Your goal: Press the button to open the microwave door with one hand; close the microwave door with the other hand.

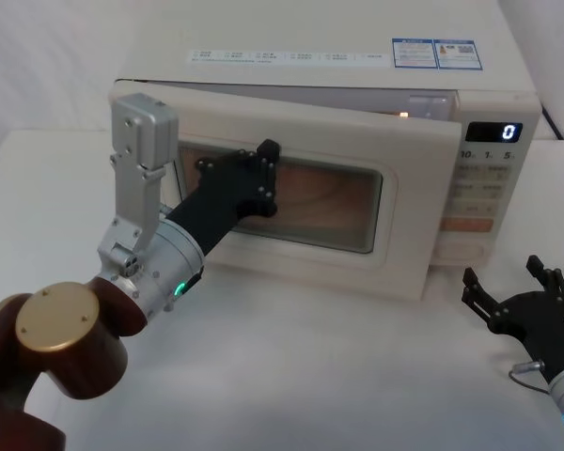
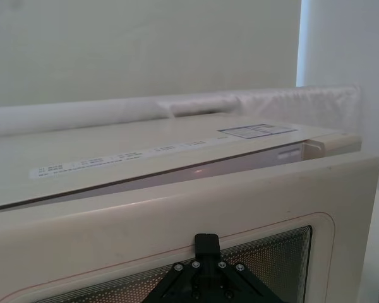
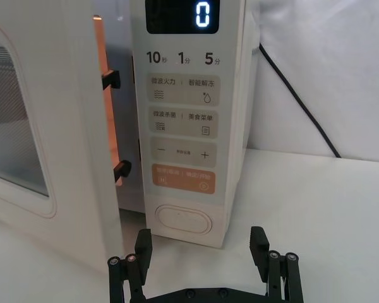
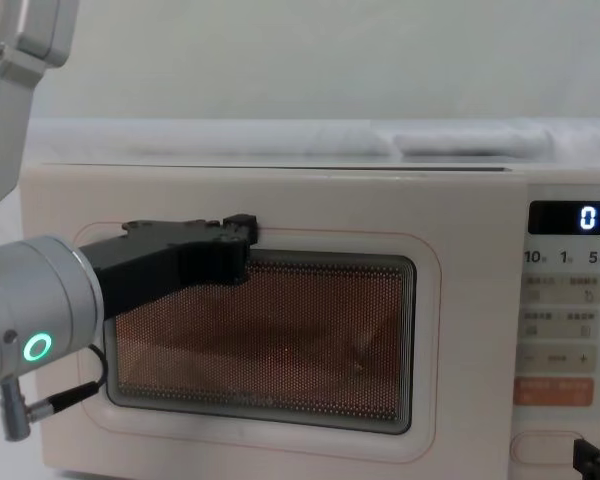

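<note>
Microwave (image 1: 338,75), cream-white and boxy, stands on the white table (image 1: 310,376) ahead of both arms, its black display (image 3: 182,16) showing a glowing "0". Its large cream microwave door (image 1: 301,202) with the dark mesh window hangs partly ajar: a gap runs along the top edge in the left wrist view, and in the right wrist view the latch side stands off from the control panel (image 3: 184,120), with orange light from inside and two black latch hooks (image 3: 112,79) in the gap. Against the upper left part of that door window lies the left gripper (image 1: 263,174), black on a silver-grey wrist with a green ring; its fingertip (image 4: 239,228) touches the door face near the window's top edge, but whether its fingers are spread or together cannot be told. Low and to the right of the door, the right gripper (image 3: 202,252) hovers over the table with its blocky fingers spread wide, holding nothing. Straight before it, near but apart, sits the button (image 3: 184,220), a wide cream oval-outlined key at the panel's foot, below the orange key (image 3: 184,178).
</note>
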Action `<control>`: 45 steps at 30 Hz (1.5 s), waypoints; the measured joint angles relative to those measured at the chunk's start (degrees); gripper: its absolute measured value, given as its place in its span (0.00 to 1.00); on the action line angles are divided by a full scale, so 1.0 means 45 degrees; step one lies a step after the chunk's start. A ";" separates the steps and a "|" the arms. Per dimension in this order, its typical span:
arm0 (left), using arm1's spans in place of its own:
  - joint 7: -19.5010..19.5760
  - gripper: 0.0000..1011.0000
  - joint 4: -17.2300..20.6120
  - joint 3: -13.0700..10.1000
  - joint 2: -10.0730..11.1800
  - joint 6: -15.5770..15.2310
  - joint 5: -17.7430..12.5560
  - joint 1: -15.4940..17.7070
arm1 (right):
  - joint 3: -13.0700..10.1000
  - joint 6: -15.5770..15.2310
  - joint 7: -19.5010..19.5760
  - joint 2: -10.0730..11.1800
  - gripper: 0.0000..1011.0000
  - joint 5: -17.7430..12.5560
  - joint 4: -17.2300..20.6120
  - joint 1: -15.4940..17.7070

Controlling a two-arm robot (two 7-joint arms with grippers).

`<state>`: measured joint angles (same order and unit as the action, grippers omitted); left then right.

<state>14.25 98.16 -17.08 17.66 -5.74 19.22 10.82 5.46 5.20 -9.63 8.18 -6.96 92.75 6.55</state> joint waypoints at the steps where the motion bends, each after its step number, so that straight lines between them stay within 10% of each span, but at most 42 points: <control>1: -0.0003 0.00 -0.0018 0.0000 -0.0021 0.0003 -0.0026 0.0015 | 0.0000 -0.0001 0.0001 0.0000 0.99 -0.0001 0.0000 0.0000; 45: 0.0102 0.00 -0.0918 0.0037 -0.0598 -0.0120 -0.0852 0.0920 | 0.0001 -0.0001 0.0001 0.0000 0.99 0.0000 0.0000 -0.0001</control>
<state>14.71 94.03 -16.91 14.97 -6.28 15.38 14.97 5.46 5.20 -9.63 8.18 -6.96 92.75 6.55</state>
